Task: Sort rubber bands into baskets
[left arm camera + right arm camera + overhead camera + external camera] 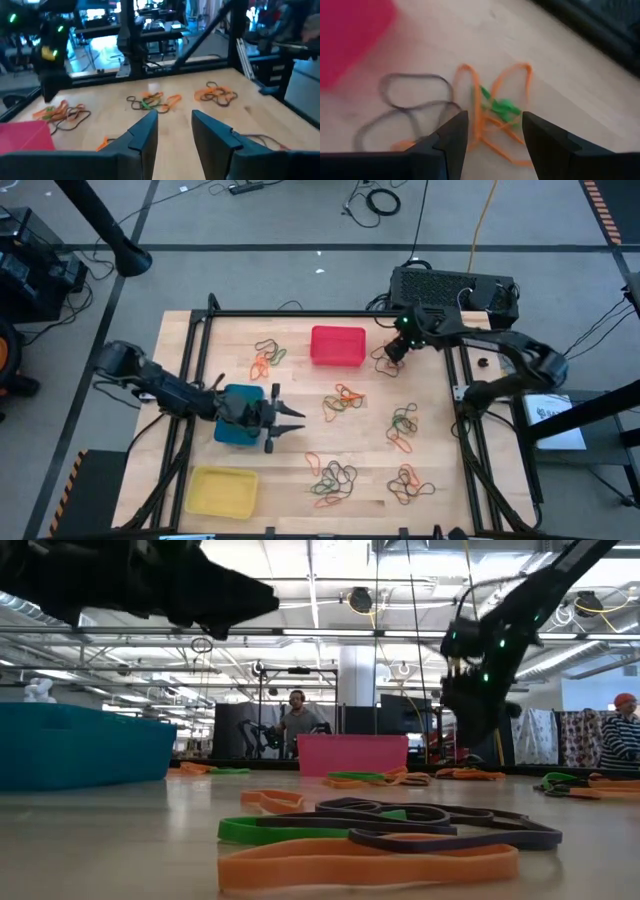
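Observation:
The red basket [338, 345] stands at the table's far middle, the blue basket [238, 420] at the left and the yellow basket [222, 490] at the near left. Rubber bands lie in several small orange, green and dark tangles on the table [345, 400] [335, 475]. My right gripper [395, 352] is open. It hangs above a tangle of orange, green and dark bands [497, 107] just right of the red basket, clear of the table in the low view [478, 715]. My left gripper [292, 421] is open and empty beside the blue basket's right side, fingers pointing toward the table's right.
More band tangles lie at the far left [268, 358], the right [403, 425] and the near right [410, 485]. A black frame rail [300, 312] runs along the table's far edge, with a black box [450, 285] behind it. People stand in the room beyond [297, 720].

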